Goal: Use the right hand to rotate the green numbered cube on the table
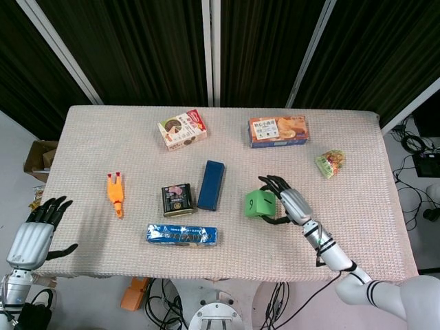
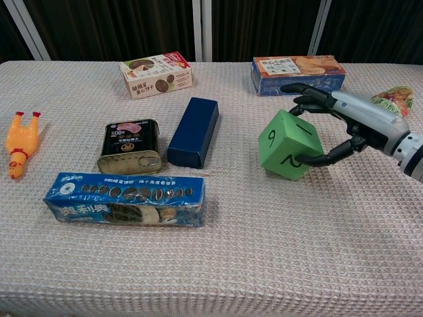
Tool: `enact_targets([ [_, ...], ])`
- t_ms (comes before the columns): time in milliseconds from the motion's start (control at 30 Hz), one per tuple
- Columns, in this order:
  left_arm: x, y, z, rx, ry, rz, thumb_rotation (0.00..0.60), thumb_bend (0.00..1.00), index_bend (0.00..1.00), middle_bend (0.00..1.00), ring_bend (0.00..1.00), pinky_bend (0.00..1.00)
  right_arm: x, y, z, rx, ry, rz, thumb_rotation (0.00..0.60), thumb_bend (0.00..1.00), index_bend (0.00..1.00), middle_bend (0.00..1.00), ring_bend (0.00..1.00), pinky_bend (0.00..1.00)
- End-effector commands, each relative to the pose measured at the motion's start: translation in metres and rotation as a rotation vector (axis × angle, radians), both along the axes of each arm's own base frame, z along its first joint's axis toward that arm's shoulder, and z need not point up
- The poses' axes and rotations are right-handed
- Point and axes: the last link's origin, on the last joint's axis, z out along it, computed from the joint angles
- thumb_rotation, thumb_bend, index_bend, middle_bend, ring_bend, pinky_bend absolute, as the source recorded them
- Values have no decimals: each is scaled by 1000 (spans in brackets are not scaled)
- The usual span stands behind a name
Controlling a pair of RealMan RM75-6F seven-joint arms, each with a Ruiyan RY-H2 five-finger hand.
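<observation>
The green numbered cube (image 1: 258, 203) (image 2: 289, 145) stands tilted on one edge right of the table's middle, showing black digits on its faces. My right hand (image 1: 284, 201) (image 2: 335, 120) grips it from its right side, fingers over the top and the thumb against its lower right face. My left hand (image 1: 34, 234) hangs off the table's near left edge with fingers spread, holding nothing; the chest view does not show it.
Left of the cube lie a dark blue box (image 1: 212, 184), a tin can (image 1: 179, 199) and a long blue biscuit pack (image 1: 182, 235). A rubber chicken (image 1: 115, 194) lies far left. Two snack boxes (image 1: 183, 130) (image 1: 278, 130) and a green packet (image 1: 331, 162) sit further back.
</observation>
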Motion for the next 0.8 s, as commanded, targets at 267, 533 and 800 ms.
enact_targets([
  [267,2,2,-3,-13,-5,-4,532,109,125,85,69,181,-18,7,1,1,53,67,600,308,0,427,4,0],
  [533,2,1,-5,-25,-4,1,527,109,125,85,69,181,-32,7,15,-48,92,23,600,301,0,426,1,0],
  [800,5,2,-6,-28,-9,-6,531,109,125,85,68,181,-42,11,24,-13,151,1,600,137,0,136,0,0],
])
